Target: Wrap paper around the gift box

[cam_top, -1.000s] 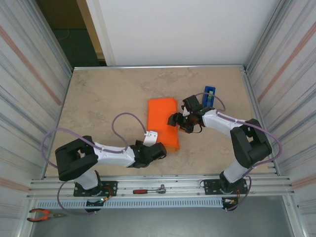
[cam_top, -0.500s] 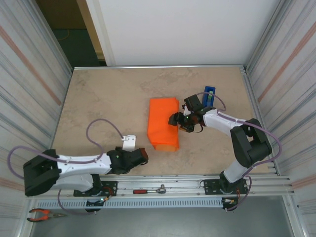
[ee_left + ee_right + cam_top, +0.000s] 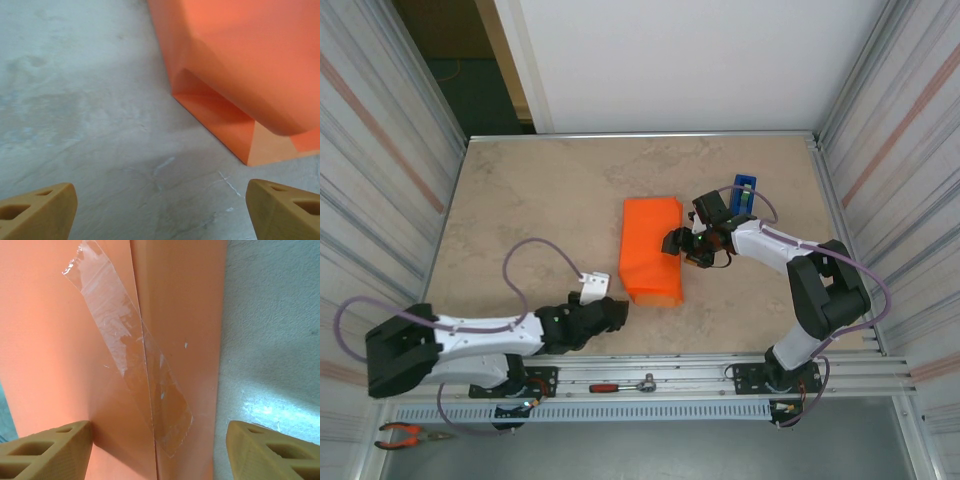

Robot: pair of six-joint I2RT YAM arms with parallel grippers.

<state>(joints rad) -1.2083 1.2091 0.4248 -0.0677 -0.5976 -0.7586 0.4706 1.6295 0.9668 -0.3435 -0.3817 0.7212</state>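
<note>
The gift box (image 3: 651,248) lies mid-table as a bright orange block, skinned in the paper (image 3: 175,305). A clear tape strip (image 3: 134,360) crosses the paper's seam on top. My right gripper (image 3: 674,243) is over the block's right edge, open (image 3: 159,455); one finger (image 3: 47,452) is above the paper and the other (image 3: 272,452) is over the table. My left gripper (image 3: 617,311) sits low, just off the block's near left corner, open (image 3: 160,215) with bare table between its fingertips (image 3: 37,215). The paper's near end (image 3: 220,117) gapes unfolded, its bottom flap flat on the table.
A blue tape dispenser (image 3: 744,192) stands just behind the right gripper. A ratchet wrench (image 3: 625,385) lies on the front rail, and pliers (image 3: 405,434) lie at the bottom left. Corrugated walls (image 3: 380,170) close both sides. There is free room on the table (image 3: 520,210) to the left of the block.
My left arm swung down and left, pulling its gripper away from the block's near end, then eased back toward it. The right gripper stayed on the block.
</note>
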